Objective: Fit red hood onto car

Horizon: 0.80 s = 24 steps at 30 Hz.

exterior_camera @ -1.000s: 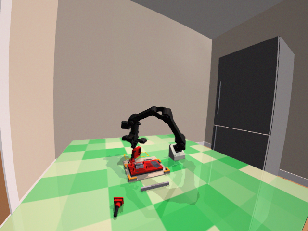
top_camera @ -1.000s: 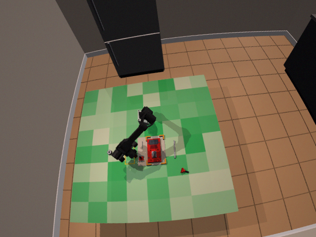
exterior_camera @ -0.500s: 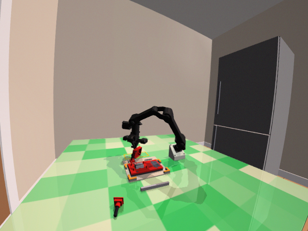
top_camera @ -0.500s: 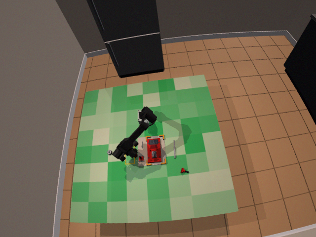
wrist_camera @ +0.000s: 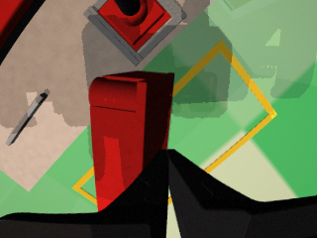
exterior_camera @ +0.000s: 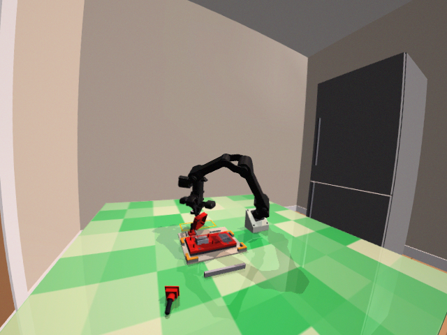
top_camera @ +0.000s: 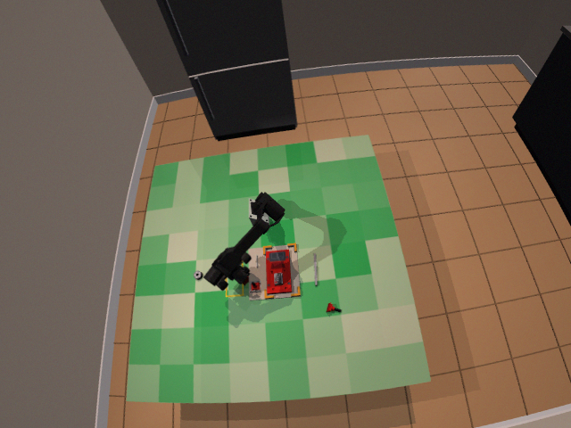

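My gripper (exterior_camera: 196, 213) (wrist_camera: 166, 157) is shut on the red hood (exterior_camera: 199, 221) (wrist_camera: 116, 134) by one edge. The hood hangs steeply tilted in the air beside the car; the arm mostly hides it in the top view. Its corner holes cannot be made out. The red chassis (top_camera: 278, 265) (exterior_camera: 213, 246) sits in the jig (exterior_camera: 211, 257) with orange corners, right of the gripper in the top view. The grey engine block (top_camera: 277, 278) (exterior_camera: 201, 239) is on its deck, with short dark pegs around it.
A red part (top_camera: 254, 285) (wrist_camera: 134, 30) stands in a grey holder near the hood. A thin pin (top_camera: 257, 261) (wrist_camera: 27, 119) is on the base plate. A yellow outline (wrist_camera: 248, 77), a grey bar (top_camera: 316, 271) (exterior_camera: 224, 269), a red-and-black part (top_camera: 331, 308) (exterior_camera: 172, 292) and a small wheel-like piece (top_camera: 197, 275) are around.
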Available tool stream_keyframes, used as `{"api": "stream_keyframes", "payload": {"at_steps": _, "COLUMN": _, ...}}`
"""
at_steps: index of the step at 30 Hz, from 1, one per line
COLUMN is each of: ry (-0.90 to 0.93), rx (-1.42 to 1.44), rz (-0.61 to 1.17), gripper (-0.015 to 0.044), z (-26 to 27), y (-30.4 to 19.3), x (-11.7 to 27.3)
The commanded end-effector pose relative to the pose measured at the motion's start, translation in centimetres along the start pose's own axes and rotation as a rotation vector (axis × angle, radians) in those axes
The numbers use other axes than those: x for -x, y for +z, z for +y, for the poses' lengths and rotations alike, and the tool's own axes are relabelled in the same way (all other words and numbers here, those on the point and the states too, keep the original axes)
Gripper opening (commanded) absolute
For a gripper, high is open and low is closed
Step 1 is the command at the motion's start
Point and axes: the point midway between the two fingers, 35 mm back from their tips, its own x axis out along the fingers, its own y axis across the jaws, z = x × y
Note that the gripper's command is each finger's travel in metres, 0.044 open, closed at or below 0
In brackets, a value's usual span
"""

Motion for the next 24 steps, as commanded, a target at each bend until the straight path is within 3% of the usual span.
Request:
{"api": "stream_keyframes", "payload": {"at_steps": 1, "ry": 0.003, "rx": -0.006, "rz": -0.004, "gripper": 0.0000, "z": 0.3, "y": 0.0, "x": -0.1}}
{"api": "stream_keyframes", "payload": {"at_steps": 24, "ry": 0.003, "rx": -0.006, "rz": -0.004, "gripper": 0.0000, "z": 1.5, "y": 0.0, "x": -0.1}}
